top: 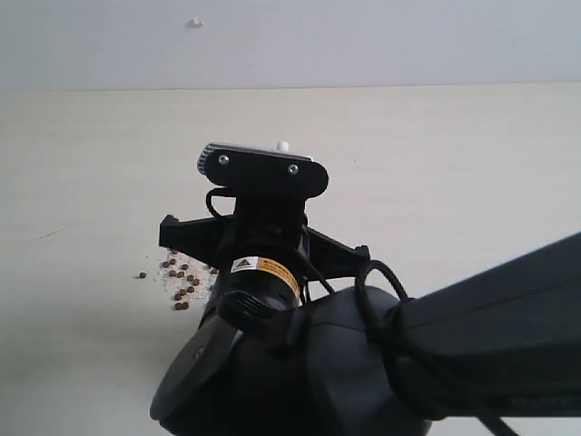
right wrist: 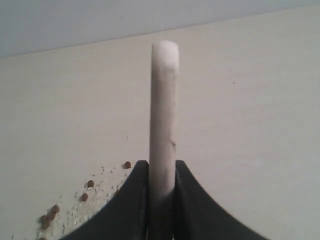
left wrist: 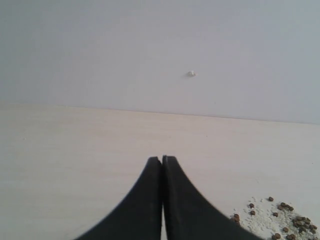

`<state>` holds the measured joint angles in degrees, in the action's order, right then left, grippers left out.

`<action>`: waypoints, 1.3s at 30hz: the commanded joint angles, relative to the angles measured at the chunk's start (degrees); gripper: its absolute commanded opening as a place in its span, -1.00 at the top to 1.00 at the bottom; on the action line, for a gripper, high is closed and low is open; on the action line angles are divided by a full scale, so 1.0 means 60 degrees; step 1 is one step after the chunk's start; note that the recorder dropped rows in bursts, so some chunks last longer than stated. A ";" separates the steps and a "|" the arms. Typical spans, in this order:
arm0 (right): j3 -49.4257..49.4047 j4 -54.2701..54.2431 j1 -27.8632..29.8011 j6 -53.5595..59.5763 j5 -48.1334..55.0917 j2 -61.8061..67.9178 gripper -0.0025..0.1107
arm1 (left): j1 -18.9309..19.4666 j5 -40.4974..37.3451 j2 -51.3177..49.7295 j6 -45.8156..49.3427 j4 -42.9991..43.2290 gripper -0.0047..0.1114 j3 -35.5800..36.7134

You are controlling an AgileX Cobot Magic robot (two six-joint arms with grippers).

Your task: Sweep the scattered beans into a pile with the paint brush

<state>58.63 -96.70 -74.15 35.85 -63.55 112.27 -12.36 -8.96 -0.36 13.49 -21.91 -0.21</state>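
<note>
The right gripper (right wrist: 163, 169) has its two black jaws closed on the paint brush (right wrist: 164, 107), with only the thickness of the handle between them. In the right wrist view the brush is seen from its narrow edge: a pale stick that rises straight out from between the jaws and ends in a rounded tip. Its bristles cannot be seen in any view. The beans (right wrist: 50, 212) lie on the light table (right wrist: 250, 125) to one side of these jaws, near them but not touching. They are mixed with whitish crumbs (right wrist: 75, 212), and one bean (right wrist: 127, 164) lies just beside a jaw. In the exterior view the right arm (top: 472, 327) hides its own gripper, and the beans show as a loose group at the left of the wrist. The left gripper (left wrist: 162, 161) is fully closed, its jaws touch each other and hold nothing. It hangs over bare table, and the beans are off to its side, apart from it.
</note>
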 commanded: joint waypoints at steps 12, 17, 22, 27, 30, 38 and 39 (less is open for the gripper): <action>0.0103 0.2296 0.0282 0.5761 0.2656 -0.2806 0.96 | -0.0063 0.0010 0.0059 -0.0029 0.0040 0.92 0.0034; -0.1336 0.5561 0.1500 0.4847 0.8263 -0.4500 0.96 | -0.0063 0.0010 0.0059 -0.0029 0.0040 0.92 0.0034; -0.1911 1.3036 0.1667 -0.1224 0.8549 -0.4189 0.96 | -0.0063 0.0010 0.0059 -0.0029 0.0040 0.92 0.0034; -0.2141 2.2037 0.1853 -0.6414 0.6447 -0.3939 0.96 | -0.0063 0.0010 0.0059 -0.0029 0.0040 0.92 0.0034; -0.2141 2.5597 0.2883 -0.9491 0.4735 -0.3939 0.96 | -0.0063 0.0010 0.0059 -0.0029 0.0040 0.92 0.0034; -0.3445 2.4910 0.5534 -1.1508 -0.1068 -0.2670 0.96 | -0.0063 0.0010 0.0059 -0.0029 0.0040 0.92 0.0034; -0.3624 2.4610 0.5534 -1.1387 -0.1068 -0.2481 0.96 | -0.0063 0.0010 0.0059 -0.0029 0.0040 0.92 0.0034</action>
<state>39.24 55.93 -41.85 -31.60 -66.78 95.07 -12.36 -8.96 -0.36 13.49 -21.91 -0.21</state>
